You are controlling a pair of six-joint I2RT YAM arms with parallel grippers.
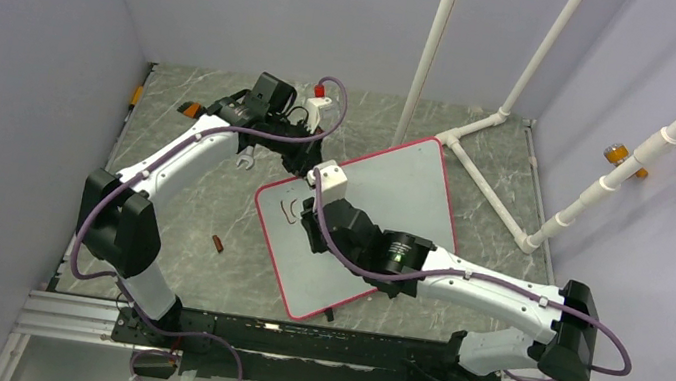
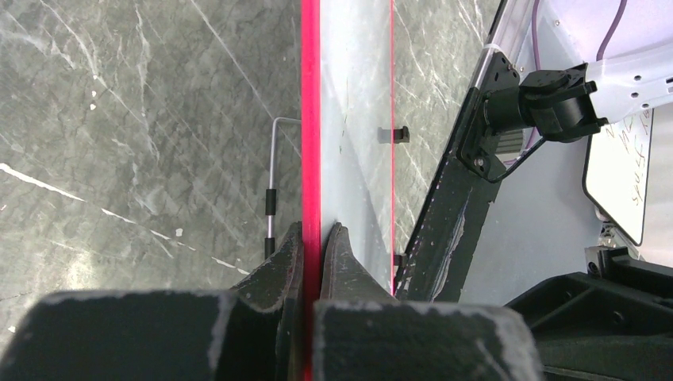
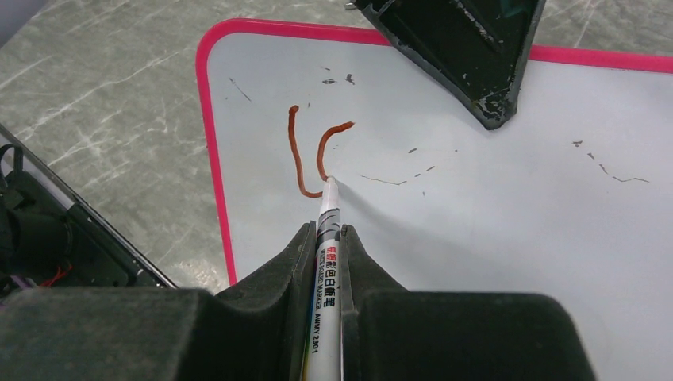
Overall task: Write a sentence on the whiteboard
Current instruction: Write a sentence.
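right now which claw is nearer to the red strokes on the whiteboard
Right. The right claw holds the marker with its tip on the red strokes. The left claw is clamped on the edge of the whiteboard, apart from the strokes.

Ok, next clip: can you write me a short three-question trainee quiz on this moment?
1. True or false: the left arm's fingers are shut on the red-pink edge of the whiteboard.
2. What do the right arm's fingers hold? A) an eraser B) a marker C) a cloth
3. Short answer: how far along is the writing?

Key: 1. True. 2. B, a white marker with its tip on the board. 3. Barely begun: only a couple of curved red strokes near one corner.
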